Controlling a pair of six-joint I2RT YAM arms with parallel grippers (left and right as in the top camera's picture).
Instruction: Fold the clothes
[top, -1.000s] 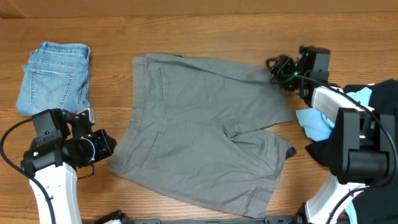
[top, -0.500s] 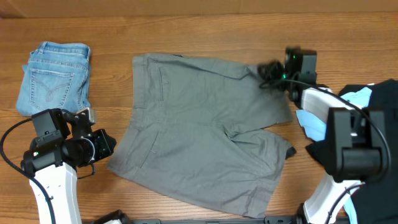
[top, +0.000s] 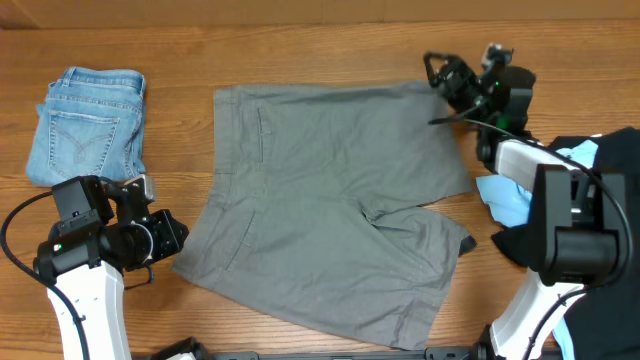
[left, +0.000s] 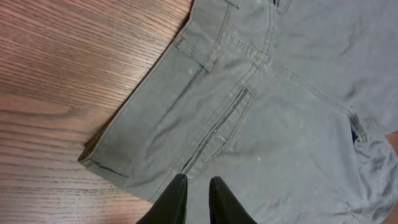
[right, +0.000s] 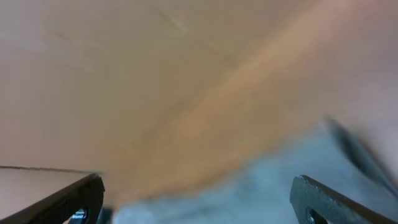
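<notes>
The clothes' grey shorts (top: 330, 200) lie spread flat in the middle of the table, waistband to the left and legs to the right. My left gripper (top: 180, 235) hovers at the waistband's near corner. In the left wrist view its fingertips (left: 198, 182) are almost together over the cloth (left: 267, 112) by a pocket slit, with nothing between them. My right gripper (top: 445, 75) stands open just beyond the far leg's hem corner. The right wrist view is blurred, its jaws (right: 199, 199) wide apart over grey cloth (right: 249, 186) and wood.
Folded light-blue jeans (top: 88, 125) lie at the far left. A sky-blue garment (top: 505, 200) and a black one (top: 620, 160) are heaped at the right edge, partly under the right arm. Bare wood surrounds the shorts.
The right gripper went to the far leg's hem corner, closed, then opened and drew back up and to the right. That corner now lies flatter. The left arm has not moved.
</notes>
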